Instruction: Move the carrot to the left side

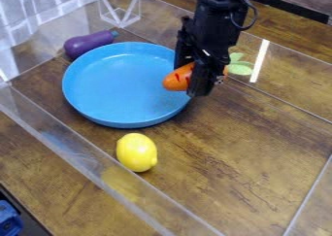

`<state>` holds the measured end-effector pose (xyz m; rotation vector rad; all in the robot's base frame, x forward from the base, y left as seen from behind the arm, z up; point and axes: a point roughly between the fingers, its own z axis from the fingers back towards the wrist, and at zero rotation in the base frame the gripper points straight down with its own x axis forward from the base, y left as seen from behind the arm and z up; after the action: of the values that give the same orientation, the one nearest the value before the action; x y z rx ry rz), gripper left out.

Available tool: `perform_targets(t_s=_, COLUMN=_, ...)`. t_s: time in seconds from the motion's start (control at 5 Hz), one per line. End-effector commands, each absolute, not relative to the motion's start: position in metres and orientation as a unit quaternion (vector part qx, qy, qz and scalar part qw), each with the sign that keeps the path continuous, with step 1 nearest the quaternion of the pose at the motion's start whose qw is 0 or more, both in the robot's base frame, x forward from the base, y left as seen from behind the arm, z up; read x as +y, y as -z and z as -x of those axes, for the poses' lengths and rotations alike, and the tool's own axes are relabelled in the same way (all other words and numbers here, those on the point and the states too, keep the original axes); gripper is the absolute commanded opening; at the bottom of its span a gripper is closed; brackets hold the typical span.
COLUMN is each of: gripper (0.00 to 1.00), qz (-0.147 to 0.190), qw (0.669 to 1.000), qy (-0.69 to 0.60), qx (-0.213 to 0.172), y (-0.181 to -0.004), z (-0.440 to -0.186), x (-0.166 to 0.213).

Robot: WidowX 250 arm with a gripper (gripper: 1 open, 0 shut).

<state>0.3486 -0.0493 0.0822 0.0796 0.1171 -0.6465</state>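
Gripping one carrot (178, 80), the lone tool (199, 73) hovers near one lemon (136, 152), one eggplant (91, 44).

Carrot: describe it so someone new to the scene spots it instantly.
Find the big blue plate on the wooden table. At its right edge in the picture, the black gripper holds the carrot. It is the orange one, unlike the yellow lemon below the plate and the purple eggplant above it.

From my station I view a brown wooden tabletop (247, 172), bordered by a clear, seemingly plastic wall (97, 172), under bright light.
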Motion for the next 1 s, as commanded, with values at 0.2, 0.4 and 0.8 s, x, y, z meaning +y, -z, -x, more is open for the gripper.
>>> perform_targets(t_s=0.2, gripper=0.00, qz=-0.044, qw=0.963, qy=0.266, qx=0.001, y=-0.123, z=-0.359, x=-0.060)
perform_targets(t_s=0.4, gripper=0.00, qz=-0.046, qw=0.967, qy=0.251, qx=-0.003, y=-0.133, z=-0.352, x=-0.051)
perform_targets(t_s=0.8, gripper=0.00, qz=-0.052, qw=0.975, qy=0.213, qx=-0.014, y=-0.156, z=-0.338, x=-0.028)
